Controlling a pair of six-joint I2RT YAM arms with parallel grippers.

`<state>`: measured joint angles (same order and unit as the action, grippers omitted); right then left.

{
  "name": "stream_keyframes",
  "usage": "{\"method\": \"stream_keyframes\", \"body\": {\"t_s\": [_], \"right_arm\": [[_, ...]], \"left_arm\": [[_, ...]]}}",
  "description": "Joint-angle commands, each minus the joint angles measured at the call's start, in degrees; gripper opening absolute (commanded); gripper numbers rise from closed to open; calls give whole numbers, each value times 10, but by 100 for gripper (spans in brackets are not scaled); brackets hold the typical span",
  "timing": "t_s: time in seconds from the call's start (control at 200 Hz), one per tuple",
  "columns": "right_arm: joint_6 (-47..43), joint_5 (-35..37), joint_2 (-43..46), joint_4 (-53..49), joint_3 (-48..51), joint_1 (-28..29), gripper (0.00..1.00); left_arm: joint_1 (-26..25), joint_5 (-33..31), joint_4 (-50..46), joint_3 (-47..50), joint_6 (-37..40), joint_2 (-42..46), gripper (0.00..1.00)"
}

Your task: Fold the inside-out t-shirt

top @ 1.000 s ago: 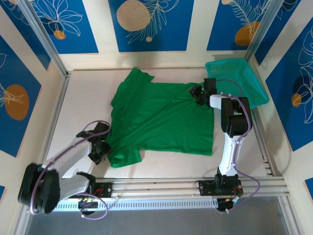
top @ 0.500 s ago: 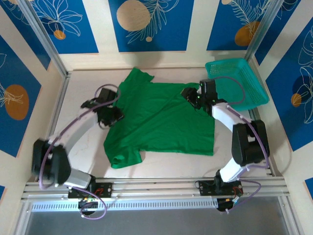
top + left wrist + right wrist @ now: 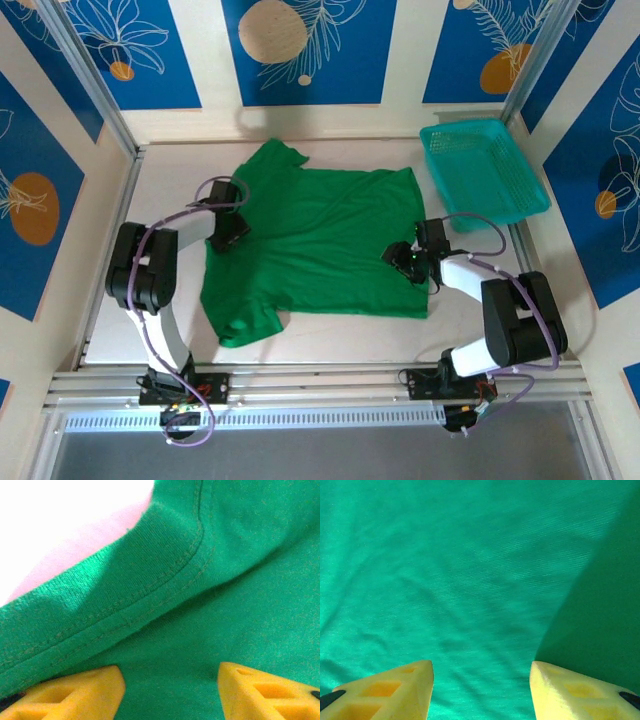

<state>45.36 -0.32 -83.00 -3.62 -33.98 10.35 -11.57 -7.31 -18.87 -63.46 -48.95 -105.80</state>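
The inside-out t-shirt point(image 3: 320, 240) lies spread flat mid-counter point(image 3: 330, 338), with its sleeves at far left and near left. The left fingers point(image 3: 75, 692) stand apart, released, over a ribbed, stitched edge on its left side. The right fingers point(image 3: 385, 692) stand apart, released, above plain cloth near its right near corner. A teal basket point(image 3: 485, 170) sits far right.

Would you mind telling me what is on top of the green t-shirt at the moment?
The left fingers hang spread over the t-shirt at its stitched left edge, the right fingers, also spread, over its right side. Whatever lies beneath the cloth is covered.
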Motion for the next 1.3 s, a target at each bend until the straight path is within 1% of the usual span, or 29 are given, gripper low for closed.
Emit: {"method": "stream_keyframes", "body": {"t_s": [0.0,0.08,0.17,0.215,0.265,0.315,0.375,0.435,0.505,0.545,0.585,0.63,0.67,0.695,0.75,0.776,0.821,0.886,0.931,0.976,1.051,1.111,1.226,1.296], "right_arm": [[-8,-9,-16,6,-8,4,54],[4,-11,-32,18,-18,6,54],[0,-15,-62,7,-53,7,54],[-6,-10,-68,-16,-77,7,54],[-27,-7,-63,-42,-102,12,54],[-51,13,-47,-73,-124,19,55],[-70,74,-19,-125,-149,33,56],[-80,125,14,-174,-164,47,58],[-69,135,51,-234,-174,50,66],[-46,130,69,-271,-175,50,69],[-5,111,85,-303,-164,47,78],[36,70,106,-326,-145,43,78],[73,42,126,-345,-125,39,79],[94,25,138,-351,-109,36,78],[129,-7,164,-351,-72,32,78],[148,-11,177,-354,-57,31,78],[182,-14,192,-361,-37,31,78],[250,-14,202,-383,-19,30,75],[302,-19,204,-399,-10,30,70],[321,-31,203,-381,3,30,67],[349,-40,197,-358,19,34,64],[358,-33,191,-350,20,40,63],[369,0,181,-349,17,52,64],[378,5,170,-332,18,55,64]], "left_arm": [[31,-50,-27,61,8,14,60],[70,-21,-14,78,20,20,64],[105,51,-1,69,46,-1,68],[115,82,-7,61,52,-4,71],[116,96,-11,63,56,15,72],[112,93,-13,72,58,52,73],[102,71,-36,73,57,98,75],[95,47,-109,59,49,139,75],[88,38,-207,50,41,178,75],[83,45,-242,64,33,203,75],[76,71,-266,86,32,230,74],[58,90,-287,117,30,269,74],[32,86,-312,143,20,308,73],[11,67,-334,156,2,334,72],[-41,-23,-414,172,-73,380,68],[-60,-49,-447,175,-99,393,65],[-76,-60,-491,180,-128,404,64],[-82,-59,-535,190,-154,399,63],[-82,-65,-542,201,-157,391,63],[-83,-66,-532,215,-160,385,63],[-79,-35,-498,251,-170,379,63],[-80,-9,-475,272,-177,384,63],[-79,-12,-484,283,-195,408,64],[-80,25,-457,308,-207,418,63]]}}
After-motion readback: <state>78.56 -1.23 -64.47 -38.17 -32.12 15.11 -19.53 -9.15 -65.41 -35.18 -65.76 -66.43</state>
